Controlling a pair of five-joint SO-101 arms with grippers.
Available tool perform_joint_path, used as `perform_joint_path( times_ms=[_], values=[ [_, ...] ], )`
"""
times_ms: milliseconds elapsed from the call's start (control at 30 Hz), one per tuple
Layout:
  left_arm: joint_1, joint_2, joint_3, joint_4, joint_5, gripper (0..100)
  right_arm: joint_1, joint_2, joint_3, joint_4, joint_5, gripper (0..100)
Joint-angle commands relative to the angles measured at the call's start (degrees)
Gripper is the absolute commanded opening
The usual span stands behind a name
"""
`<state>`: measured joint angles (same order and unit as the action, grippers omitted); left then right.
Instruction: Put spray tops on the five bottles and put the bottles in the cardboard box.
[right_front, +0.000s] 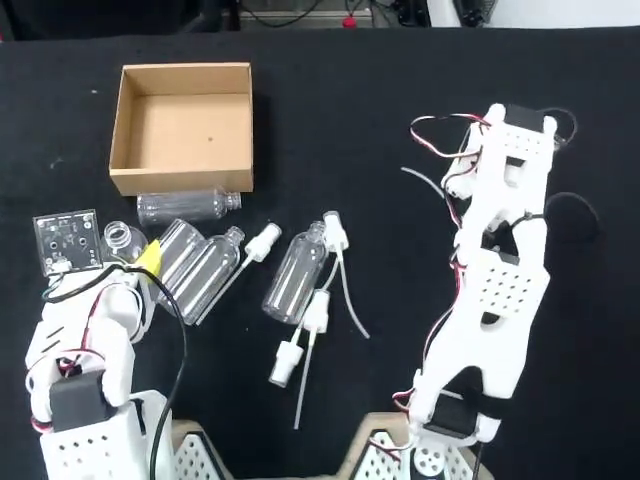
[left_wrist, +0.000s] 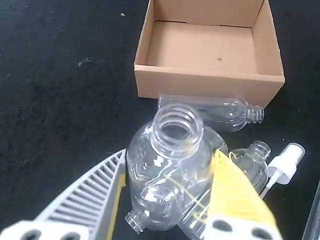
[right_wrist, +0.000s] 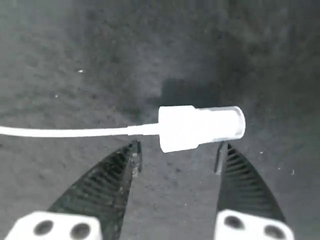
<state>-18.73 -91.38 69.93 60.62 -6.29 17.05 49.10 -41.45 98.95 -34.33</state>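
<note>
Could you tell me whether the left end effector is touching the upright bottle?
Touching. The left wrist view shows the upright bottle clamped in the left end effector, whose fingers press on opposite sides.

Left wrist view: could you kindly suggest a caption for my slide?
Left gripper clasping an uncapped bottle upright, the empty box beyond.

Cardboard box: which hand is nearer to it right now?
Left. The left hand holds a clear bottle just short of the cardboard box; the right hand is far across the table, open around a spray top.
</note>
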Motion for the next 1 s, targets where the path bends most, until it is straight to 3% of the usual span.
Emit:
perform_joint_path(
  times_ms=[0,233,400,500,767,967],
  values=[
    [-0.6,-0.7,-1.5,-1.4,0.3,22,-2.3,-6.5,-2.0,2.1,2.9,23.4],
    [-0.6,-0.7,-1.5,-1.4,0.3,22,-9.8,-12.7,-6.9,-0.4,8.3,23.4],
    [-0.6,-0.7,-1.5,-1.4,0.3,22,-10.1,-7.4,-6.0,-16.3,8.3,23.3],
    [-0.6,-0.7,-1.5,-1.4,0.3,22,-10.1,-3.1,-7.9,-19.4,8.3,23.3],
    [-0.7,-0.7,-1.5,-1.2,0.3,22,-9.2,5.2,-10.8,-15.6,8.8,23.3],
    [-0.6,-0.7,-1.8,-1.2,0.3,22,-12.0,4.0,-14.1,-6.4,18.0,23.3]
  ],
)
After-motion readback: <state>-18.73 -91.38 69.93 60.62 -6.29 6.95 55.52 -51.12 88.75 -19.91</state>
